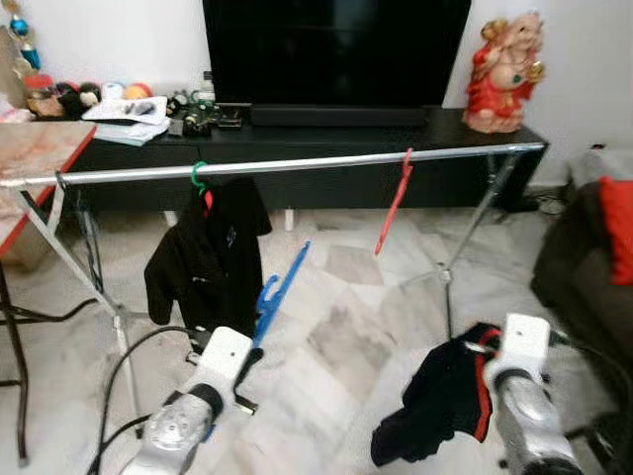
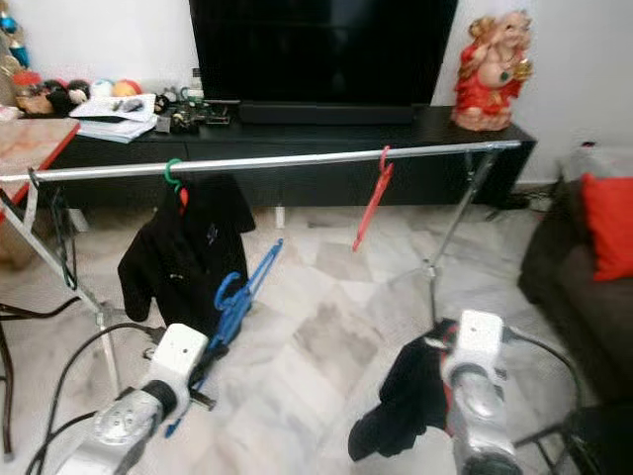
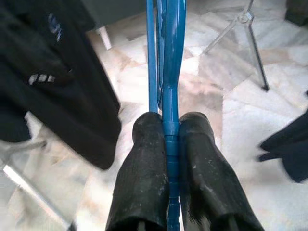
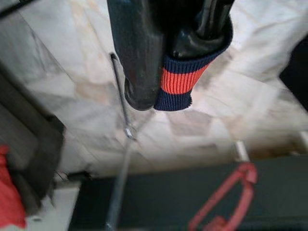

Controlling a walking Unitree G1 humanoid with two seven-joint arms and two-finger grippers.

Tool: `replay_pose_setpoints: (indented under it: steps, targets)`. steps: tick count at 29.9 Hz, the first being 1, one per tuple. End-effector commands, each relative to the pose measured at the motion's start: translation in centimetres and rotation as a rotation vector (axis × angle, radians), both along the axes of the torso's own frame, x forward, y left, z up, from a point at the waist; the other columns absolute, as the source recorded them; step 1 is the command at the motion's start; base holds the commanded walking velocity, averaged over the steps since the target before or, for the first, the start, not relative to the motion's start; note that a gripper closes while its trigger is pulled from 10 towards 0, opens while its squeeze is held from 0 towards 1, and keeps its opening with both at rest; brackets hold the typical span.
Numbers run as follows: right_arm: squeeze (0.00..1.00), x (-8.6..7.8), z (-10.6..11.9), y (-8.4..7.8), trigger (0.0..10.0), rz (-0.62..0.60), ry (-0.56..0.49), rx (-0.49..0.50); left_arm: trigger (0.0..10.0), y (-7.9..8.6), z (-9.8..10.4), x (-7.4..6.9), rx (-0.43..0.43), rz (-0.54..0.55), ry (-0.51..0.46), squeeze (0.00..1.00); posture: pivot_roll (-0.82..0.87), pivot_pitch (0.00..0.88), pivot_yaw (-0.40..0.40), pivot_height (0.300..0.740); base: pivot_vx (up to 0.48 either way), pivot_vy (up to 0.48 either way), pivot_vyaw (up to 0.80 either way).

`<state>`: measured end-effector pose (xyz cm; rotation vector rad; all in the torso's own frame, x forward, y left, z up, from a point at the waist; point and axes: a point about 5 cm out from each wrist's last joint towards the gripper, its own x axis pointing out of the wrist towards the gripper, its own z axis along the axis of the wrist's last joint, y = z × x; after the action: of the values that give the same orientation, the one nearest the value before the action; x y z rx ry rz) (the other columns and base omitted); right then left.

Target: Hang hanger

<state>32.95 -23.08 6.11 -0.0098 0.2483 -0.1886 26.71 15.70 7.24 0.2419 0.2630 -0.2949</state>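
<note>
Room: you face a silver clothes rail [image 1: 297, 163] that runs across the view on crossed metal legs, standing on a pale marble floor [image 1: 336, 336].
Behind the rail: a long black TV cabinet [image 1: 326, 148] carries a dark television [image 1: 336, 49], a red and gold figurine [image 1: 504, 74] at its right end, and papers and small items at its left end.
On the rail, left part: a green hanger hook [image 1: 199, 176] holds a black shirt [image 1: 203, 257] that hangs down in front of the cabinet.
On the rail, right part: a red hanger [image 1: 394, 203] hangs by its hook, bare and turned edge-on to you.
Left gripper: your left gripper [image 3: 173, 139] is closed tight on a blue hanger [image 1: 277, 292], its two black fingers [image 3: 144, 173] pinching the thin blue bar between them.
Blue hanger position: it is held low, below the rail and just beside the black shirt, pointing up and forward toward the rail; it is not on the rail.
Right gripper: your right gripper [image 4: 159, 96] holds a dark garment [image 1: 440, 401] by a navy cuff with an orange stripe [image 4: 180, 79], pinched between its fingers.
Dark garment position: it droops from the right gripper, low above the floor, on the right.
Right edge: a dark sofa [image 1: 584, 277] with a red cushion [image 1: 618, 228].
Left edge: a desk [image 1: 35, 153] with a marbled top and red rim.
</note>
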Motion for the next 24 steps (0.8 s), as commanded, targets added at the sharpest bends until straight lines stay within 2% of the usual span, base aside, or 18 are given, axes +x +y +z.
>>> replay_pose_setpoints:
  steps: [1, 3, 9, 11, 12, 16, 18, 22, 24]
  targets:
    - [0.0, 0.4, 0.0, 1.0, 10.0, 0.046, 0.03, -0.011, 10.0, -0.5, 0.2, 0.1, 0.005, -0.009, -0.002, 0.0, 0.13, 0.0, -0.027, 0.74, -0.3, 0.0, 0.0]
    - [0.0, 0.6, 0.0, 1.4, 10.0, 0.057, 0.032, -0.005, 10.0, -0.5, 0.3, 0.1, 0.009, -0.013, 0.001, 0.0, 0.13, 0.0, -0.02, 0.74, -0.15, 0.0, 0.0]
    - [0.0, 1.2, -0.4, 3.7, 10.0, 0.119, 0.102, 0.012, 10.0, -1.5, 0.1, -0.1, 0.068, -0.153, 0.089, 0.0, 0.14, 0.0, -0.001, 0.74, 0.0, 0.0, 0.0]
    - [0.0, 1.3, -0.6, 4.3, 10.0, 0.148, 0.126, -0.002, 10.0, -1.7, 0.0, -0.3, 0.076, -0.186, 0.114, 0.0, 0.14, 0.0, 0.003, 0.74, 0.0, 0.0, 0.0]
    - [0.0, 1.4, -0.8, 5.2, 10.0, 0.187, 0.143, -0.037, 10.0, -1.9, -0.3, -0.8, 0.101, -0.255, 0.167, 0.0, 0.13, 0.0, 0.005, 0.74, 0.0, 0.0, 0.0]
    - [0.0, 1.6, -0.9, 6.6, 10.0, 0.237, 0.17, -0.092, 10.0, -2.4, -0.3, -1.3, 0.158, -0.381, 0.253, 0.0, 0.14, 0.0, 0.002, 0.74, 0.0, 0.0, 0.0]
    - [0.0, 1.6, -0.9, 6.6, 10.0, 0.237, 0.17, -0.092, 10.0, -2.4, -0.3, -1.3, 0.158, -0.381, 0.253, 0.0, 0.14, 0.0, 0.002, 0.74, 0.0, 0.0, 0.0]
    - [0.0, 1.8, -0.8, 8.0, 10.0, 0.291, 0.182, -0.134, 10.0, -3.2, 0.1, -2.5, 0.265, -0.637, 0.33, 0.0, 0.16, 0.0, -0.01, 0.74, 0.0, 0.0, 0.0]
    - [0.0, 1.9, -0.8, 8.3, 10.0, 0.302, 0.184, -0.144, 10.0, -3.5, 0.1, -2.9, 0.277, -0.69, 0.357, 0.0, 0.16, 0.0, -0.011, 0.74, 0.0, 0.0, 0.0]
